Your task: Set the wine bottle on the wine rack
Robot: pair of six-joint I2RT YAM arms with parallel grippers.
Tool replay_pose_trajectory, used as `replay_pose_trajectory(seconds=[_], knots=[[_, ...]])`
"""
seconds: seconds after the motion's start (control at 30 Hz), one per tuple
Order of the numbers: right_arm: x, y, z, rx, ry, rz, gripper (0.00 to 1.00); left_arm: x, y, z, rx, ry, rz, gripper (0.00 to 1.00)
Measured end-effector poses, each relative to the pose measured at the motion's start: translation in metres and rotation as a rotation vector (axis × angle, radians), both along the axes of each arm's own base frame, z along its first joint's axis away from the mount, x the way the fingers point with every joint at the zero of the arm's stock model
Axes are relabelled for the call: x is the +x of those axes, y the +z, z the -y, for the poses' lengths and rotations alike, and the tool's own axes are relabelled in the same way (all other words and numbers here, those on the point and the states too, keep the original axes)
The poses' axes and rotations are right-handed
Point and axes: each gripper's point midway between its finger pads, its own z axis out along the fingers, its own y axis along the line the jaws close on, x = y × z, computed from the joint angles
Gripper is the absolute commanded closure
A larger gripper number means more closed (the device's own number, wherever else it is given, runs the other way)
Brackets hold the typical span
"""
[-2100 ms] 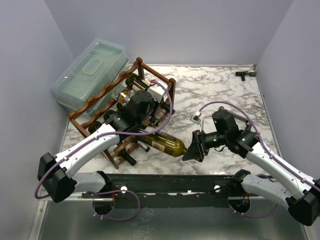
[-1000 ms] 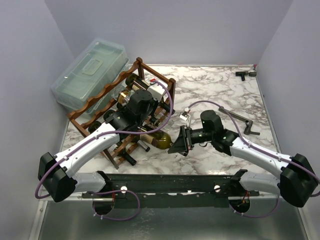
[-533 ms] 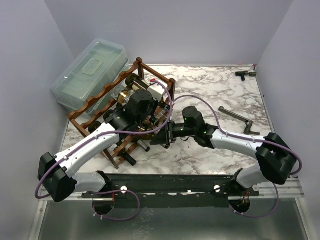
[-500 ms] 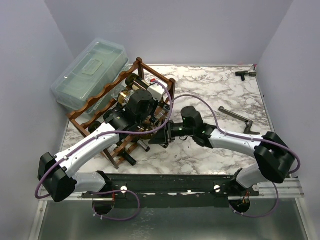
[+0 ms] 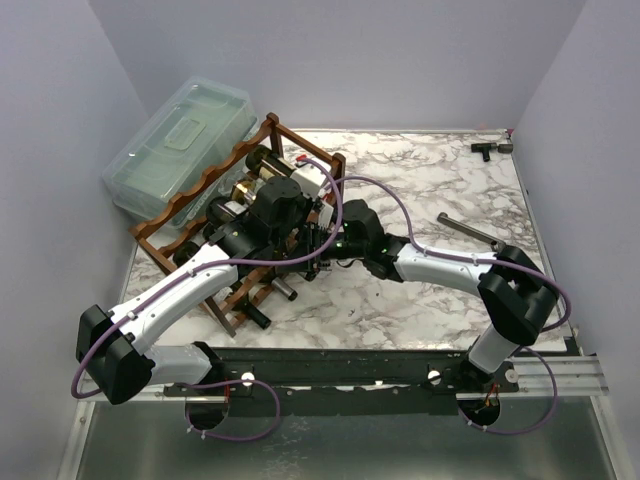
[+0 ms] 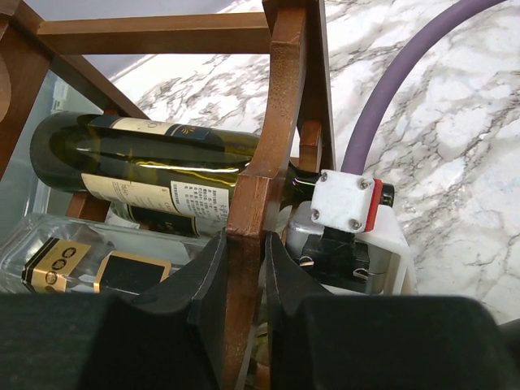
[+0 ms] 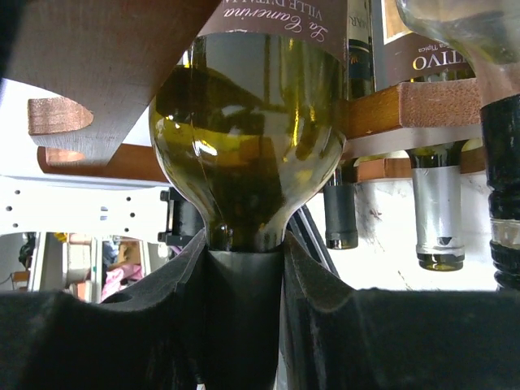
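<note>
In the right wrist view the green wine bottle [image 7: 244,154] fills the middle. My right gripper [image 7: 244,244] is shut on its black-foiled neck. The bottle's body passes between the rails of the reddish-brown wine rack [image 7: 406,106]. From above, the wine rack [image 5: 190,200] stands at the table's left, and both arms meet at its right end and hide the bottle. My left gripper [image 6: 244,244] is shut on an upright wavy rail of the wine rack [image 6: 280,122]. My right gripper [image 5: 328,248] is just in front of my left gripper [image 5: 298,235].
A clear plastic lidded box [image 5: 180,135] sits behind the rack against the left wall. Other bottles lie in the rack [image 6: 146,162], their necks [image 7: 435,219] hanging beside the held one. A black angled tool [image 5: 470,230] and a small black part [image 5: 488,148] lie on the marble at the right.
My right arm has stretched left and carried the bottle base-first into the rack. The rack has shifted slightly up and left. My left gripper has kept its hold on the rail.
</note>
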Motion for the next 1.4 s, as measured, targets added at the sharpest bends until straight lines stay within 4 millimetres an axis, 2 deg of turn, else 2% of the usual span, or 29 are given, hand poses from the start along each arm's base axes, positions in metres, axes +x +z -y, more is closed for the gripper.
replay_pose_trajectory(seconds=[0.17, 0.43, 0.77, 0.93, 1.23, 1.4], knots=[[0.003, 0.0, -0.008, 0.02, 0.022, 0.001, 1.0, 0.004, -0.001, -0.009, 0.025, 0.026, 0.007, 1.0], [0.003, 0.001, -0.008, 0.051, 0.026, 0.019, 1.0, 0.004, -0.001, -0.009, 0.025, 0.029, 0.007, 1.0], [-0.016, -0.014, -0.008, 0.091, 0.054, 0.088, 1.0, 0.004, -0.001, -0.008, 0.0, 0.039, -0.004, 1.0], [-0.015, -0.014, -0.011, 0.09, 0.038, 0.113, 1.0, 0.004, -0.001, -0.008, -0.007, 0.042, -0.007, 1.0], [-0.005, -0.004, -0.022, 0.134, -0.036, 0.007, 1.0, 0.004, -0.001, -0.008, -0.025, 0.05, -0.016, 1.0], [0.002, -0.008, -0.035, 0.163, -0.049, -0.069, 1.0, 0.003, 0.0, -0.008, -0.026, 0.048, -0.016, 1.0]])
